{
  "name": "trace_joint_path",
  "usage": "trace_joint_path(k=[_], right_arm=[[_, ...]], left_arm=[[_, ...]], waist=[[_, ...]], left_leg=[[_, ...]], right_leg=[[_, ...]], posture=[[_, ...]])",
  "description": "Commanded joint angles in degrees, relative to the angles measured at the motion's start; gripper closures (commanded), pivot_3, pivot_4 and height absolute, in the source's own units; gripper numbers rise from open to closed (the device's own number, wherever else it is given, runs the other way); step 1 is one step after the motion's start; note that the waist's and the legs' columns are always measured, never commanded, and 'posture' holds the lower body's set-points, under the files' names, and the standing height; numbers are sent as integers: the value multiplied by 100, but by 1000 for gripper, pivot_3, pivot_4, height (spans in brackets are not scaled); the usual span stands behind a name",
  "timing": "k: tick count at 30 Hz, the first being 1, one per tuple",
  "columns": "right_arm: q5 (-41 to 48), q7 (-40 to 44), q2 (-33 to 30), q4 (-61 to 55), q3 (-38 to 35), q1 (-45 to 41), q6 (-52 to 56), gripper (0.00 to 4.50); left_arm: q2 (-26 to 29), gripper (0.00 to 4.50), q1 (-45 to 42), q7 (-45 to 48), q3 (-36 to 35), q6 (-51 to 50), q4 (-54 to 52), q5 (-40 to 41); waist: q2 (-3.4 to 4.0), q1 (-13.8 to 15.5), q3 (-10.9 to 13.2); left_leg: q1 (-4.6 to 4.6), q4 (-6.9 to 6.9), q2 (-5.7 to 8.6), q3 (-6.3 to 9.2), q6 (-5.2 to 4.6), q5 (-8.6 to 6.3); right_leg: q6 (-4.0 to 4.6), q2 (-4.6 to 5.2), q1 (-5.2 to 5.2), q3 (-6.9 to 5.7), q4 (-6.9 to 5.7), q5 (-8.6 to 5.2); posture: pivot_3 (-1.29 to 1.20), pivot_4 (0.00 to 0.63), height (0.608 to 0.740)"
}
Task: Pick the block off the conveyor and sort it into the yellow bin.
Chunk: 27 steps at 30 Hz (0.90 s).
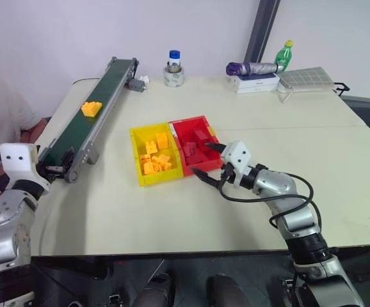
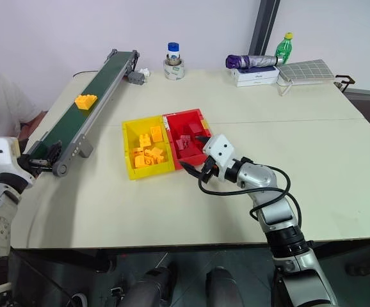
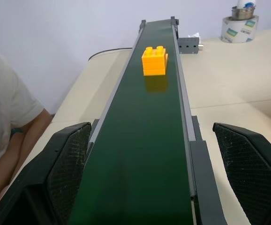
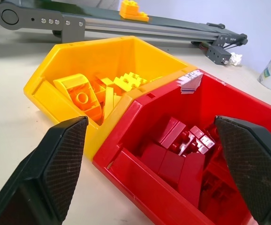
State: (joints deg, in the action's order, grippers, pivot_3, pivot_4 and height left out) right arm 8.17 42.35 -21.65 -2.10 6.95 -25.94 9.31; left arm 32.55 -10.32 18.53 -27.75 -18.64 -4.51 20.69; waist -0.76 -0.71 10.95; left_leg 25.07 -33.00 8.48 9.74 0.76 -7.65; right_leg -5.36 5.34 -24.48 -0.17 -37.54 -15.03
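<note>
Block [image 3: 154,60], light rigid studded plastic mid-conveyor [image 3: 145,140], should pinch safely across its flat sides; left gripper [image 3: 149,183] and right gripper [image 4: 154,173] gape wide, empty.

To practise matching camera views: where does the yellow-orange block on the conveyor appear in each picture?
Left eye view: block upper left, on the belt.
Right eye view: upper left.
Left wrist view: top centre.
Right wrist view: top edge.
Shared landmark: the dark green conveyor.
</note>
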Motion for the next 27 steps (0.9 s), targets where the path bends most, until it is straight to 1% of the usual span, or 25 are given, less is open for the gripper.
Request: trace_joint_path(k=[1, 6, 10, 15, 20, 25, 27], right_arm=[[137, 49, -27, -261, -75, -22, -84, 0], [130, 53, -36, -246, -72, -28, -88, 0], [115, 38, -35, -231, -63, -40, -99, 0], [86, -5, 5, -226, -28, -46, -105, 0], [70, -57, -2, -282, -47, -16, -77, 0], [50, -95, -31, -339, -48, 55, -72, 0], [44, -121, -23, -355, -50, 63, -62, 0]], left_arm=[[64, 106, -173, -23, 4, 24, -40, -11], [167, 106, -398, -38, 137, -123, 60, -125], [299, 106, -871, -128, 158, -539, 352, -64], [672, 106, -1553, 55, 571, -1001, 1177, -294], [890, 106, -2563, 273, 826, -1162, 2443, -424], [1015, 106, -3226, 579, 1098, -862, 3487, -670], [1031, 106, -3425, 720, 1154, -885, 3824, -685]], waist=[[0, 1, 0], [0, 2, 0], [-1, 5, -1], [-1, 0, -1], [-2, -1, -1], [-1, -11, -1], [-2, -17, -1]], left_leg=[[0, 0, 0, 0, 0, 0], [0, 0, 0, 0, 0, 0], [0, -2, 0, 0, 0, 0], [0, -2, -1, 0, 0, 0], [-1, -3, -1, 1, 1, 1], [-1, -3, -2, 0, 1, 2], [-1, -3, -2, 0, 1, 2]], right_leg=[[0, 0, 0, 0, 0, 0], [-2, 0, 0, 0, 0, 1], [-6, -1, 1, -1, 0, 5], [-19, -5, 0, -1, 0, 13], [-25, -8, 0, -1, 0, 16], [-35, -9, 0, -1, 3, 22], [-38, -9, 0, 0, 3, 25]], posture=[[0, 150, 740], [0, 150, 740], [0, 150, 740], [0, 150, 740], [0, 150, 740], [0, 150, 740], [0, 150, 740]])
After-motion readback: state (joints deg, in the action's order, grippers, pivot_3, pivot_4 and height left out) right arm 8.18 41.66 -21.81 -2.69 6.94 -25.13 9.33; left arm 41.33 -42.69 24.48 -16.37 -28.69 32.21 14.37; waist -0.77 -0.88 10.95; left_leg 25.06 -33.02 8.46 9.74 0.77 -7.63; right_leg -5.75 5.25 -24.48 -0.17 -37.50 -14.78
